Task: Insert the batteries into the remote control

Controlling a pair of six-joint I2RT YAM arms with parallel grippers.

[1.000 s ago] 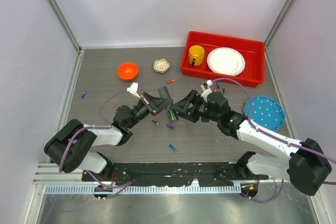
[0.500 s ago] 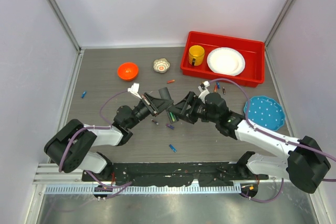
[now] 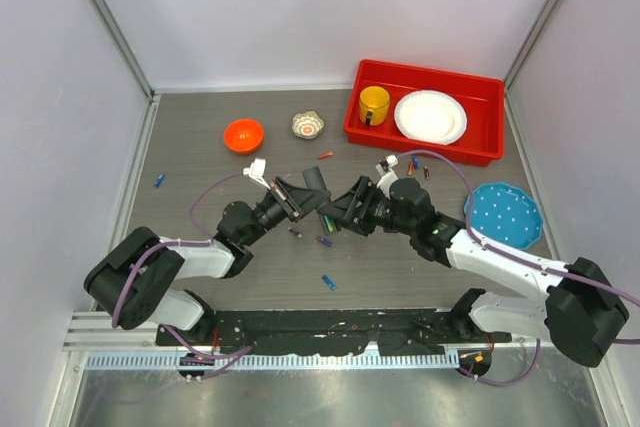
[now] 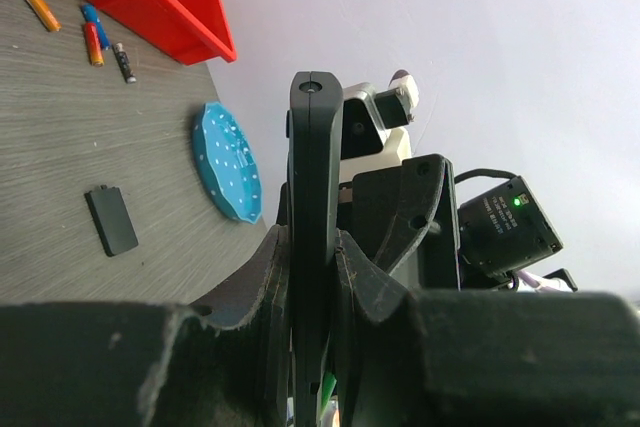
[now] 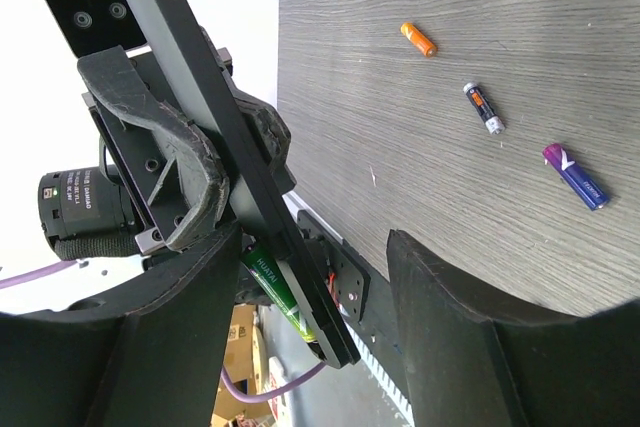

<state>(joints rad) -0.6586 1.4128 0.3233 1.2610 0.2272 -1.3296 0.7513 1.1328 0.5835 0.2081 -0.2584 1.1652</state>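
- The remote control [image 5: 185, 47], a slim black bar, stands edge-on in the left tool [image 4: 316, 287], whose fingers are clenched on its middle, over the centre of the grey worktop [image 3: 200, 167].
- A green battery [image 5: 272, 282] lies in the slot at the remote control's lower end.
- The right tool [image 5: 315, 247] faces the left tool head-on, its jaws released and standing apart on either side of that battery end; neither finger is seen touching the remote.
- Loose cells lie on the worktop around the two tools: an orange battery [image 5: 419, 38], a black battery [image 5: 484, 107] and a purple battery [image 5: 575, 176].
- A blue battery [image 3: 328, 282] rests nearer the arm bases, well apart from the rest.
- A small flat black rectangle [image 4: 111, 220] lies beside a blue dotted plate [image 3: 503, 214] on the right.
- At the far right, a red bin [image 3: 372, 132] holds a yellow mug [image 3: 375, 104] and a white plate [image 3: 431, 116].
- An orange bowl [image 3: 243, 134] and a small patterned bowl [image 3: 308, 124] sit at the far centre.
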